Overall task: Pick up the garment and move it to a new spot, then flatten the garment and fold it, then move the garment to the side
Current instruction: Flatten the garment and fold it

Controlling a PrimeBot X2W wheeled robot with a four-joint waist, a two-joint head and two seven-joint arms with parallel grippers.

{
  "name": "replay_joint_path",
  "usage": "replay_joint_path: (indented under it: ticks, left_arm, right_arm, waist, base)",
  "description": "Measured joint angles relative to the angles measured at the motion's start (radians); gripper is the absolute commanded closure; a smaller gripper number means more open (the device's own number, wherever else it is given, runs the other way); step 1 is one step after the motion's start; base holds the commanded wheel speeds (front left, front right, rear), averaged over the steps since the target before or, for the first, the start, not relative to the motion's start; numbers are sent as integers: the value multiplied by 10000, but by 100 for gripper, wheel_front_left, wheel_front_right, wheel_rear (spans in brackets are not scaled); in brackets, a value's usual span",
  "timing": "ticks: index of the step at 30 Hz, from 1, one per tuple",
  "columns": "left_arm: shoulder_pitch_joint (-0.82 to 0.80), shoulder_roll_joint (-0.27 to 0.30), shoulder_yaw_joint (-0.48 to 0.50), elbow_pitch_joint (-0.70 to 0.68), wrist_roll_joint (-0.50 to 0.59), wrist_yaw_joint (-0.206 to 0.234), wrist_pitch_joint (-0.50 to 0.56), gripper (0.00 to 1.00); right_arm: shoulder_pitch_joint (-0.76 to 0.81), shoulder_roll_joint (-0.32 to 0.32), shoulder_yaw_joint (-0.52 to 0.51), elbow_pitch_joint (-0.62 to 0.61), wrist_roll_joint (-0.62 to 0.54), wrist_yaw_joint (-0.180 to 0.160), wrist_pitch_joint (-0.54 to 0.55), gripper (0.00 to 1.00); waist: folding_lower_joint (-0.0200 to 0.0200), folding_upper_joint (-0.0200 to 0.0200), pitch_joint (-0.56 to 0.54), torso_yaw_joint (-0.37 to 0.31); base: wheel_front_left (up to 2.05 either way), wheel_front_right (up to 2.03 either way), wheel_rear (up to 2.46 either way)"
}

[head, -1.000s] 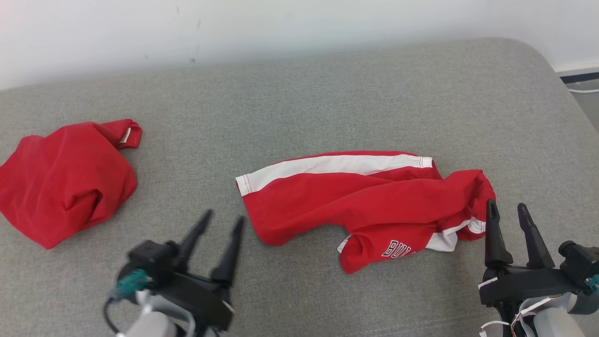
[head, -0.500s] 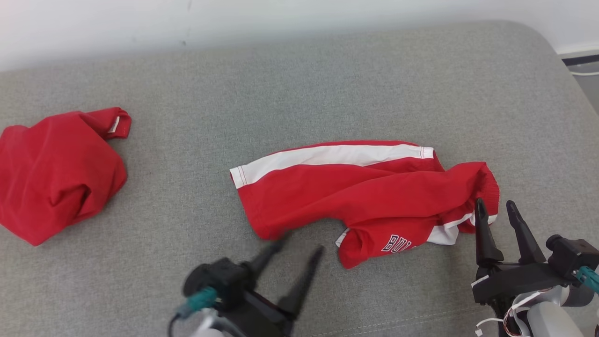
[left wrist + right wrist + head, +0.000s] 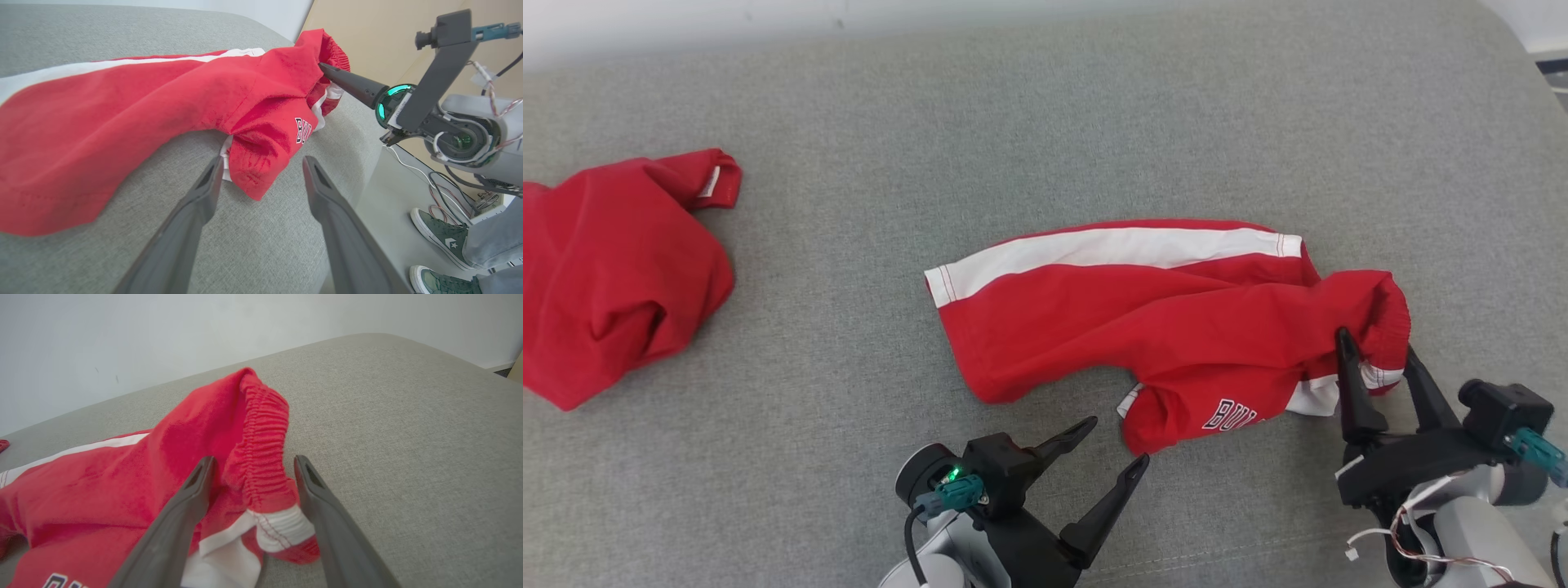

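The garment (image 3: 1143, 318) is a pair of red shorts with white side stripes and lettering, lying crumpled across the grey cushion (image 3: 1094, 122). My left gripper (image 3: 1120, 441) is open just short of the lettered leg hem, and in the left wrist view that hem (image 3: 261, 163) lies between the fingertips of the left gripper (image 3: 263, 160). My right gripper (image 3: 1374, 343) is open at the shorts' right end. In the right wrist view the elastic waistband (image 3: 261, 457) stands up between the spread fingers of the right gripper (image 3: 254, 458), touching neither that I can tell.
A second red garment (image 3: 613, 261) sits bunched at the cushion's far left. A white wall runs behind. The cushion's front edge (image 3: 359, 183) drops off close to the left gripper, and a person's green sneakers (image 3: 441, 237) stand on the floor beyond.
The head camera has tilted down. My left gripper swung right, from beside the left leg to the lettered hem. My right gripper lowered until its fingers straddle the waistband.
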Motion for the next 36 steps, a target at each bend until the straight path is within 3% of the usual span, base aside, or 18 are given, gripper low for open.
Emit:
replay_joint_path:
  ticks: [2,3,5,6,7,27,28,29,30,31,36]
  left_arm:
    - [-129,-10,-104,151,-2,0,90,0]
    - [-188,-17,-150,228,-19,0,161,0]
    - [-257,-40,-176,309,-90,0,201,0]
    - [-283,-40,-230,345,-100,0,226,0]
    - [-329,-40,-307,382,-104,0,236,0]
    - [-1666,-479,-1197,2167,-616,-12,616,0]
    - [-1705,-516,-1200,2268,-617,-12,642,9]
    - [-1728,-541,-1218,2360,-631,-12,642,61]
    - [-1743,-556,-1243,2447,-648,-12,640,96]
    - [-1771,-556,-1313,2499,-692,-12,640,100]
    - [-1893,-543,-1526,2408,-848,-12,370,100]
  right_arm:
    - [-152,23,123,107,-2,35,82,0]
    - [-206,35,157,153,-2,44,82,7]
    - [-306,38,198,274,-2,44,94,82]
    - [-347,38,209,295,-2,46,113,82]
    - [-368,36,215,307,-2,73,111,100]
    - [-788,56,435,359,6,130,-25,100]
    - [-787,56,453,374,6,130,-25,100]
    - [-788,58,476,387,6,130,-29,100]
    - [-788,65,489,403,6,130,-36,100]
    - [-788,71,493,420,6,130,-36,100]
    - [-787,29,426,531,10,130,-111,100]
  waist:
    - [0,0,120,-31]
    - [0,0,178,-52]
    - [0,0,288,-101]
    - [1,0,339,-128]
    - [0,0,385,-155]
    - [0,0,695,-460]
    - [1,0,698,-466]
    - [1,0,697,-470]
    - [0,0,693,-474]
    - [0,0,685,-476]
    - [0,0,540,-415]
  base:
    - [0,0,0]
    - [0,0,0]
    - [0,0,0]
    - [0,0,0]
    - [0,0,0]
    - [0,0,0]
    - [0,0,0]
    - [0,0,0]
    - [0,0,0]
    - [0,0,0]
    - [0,0,0]
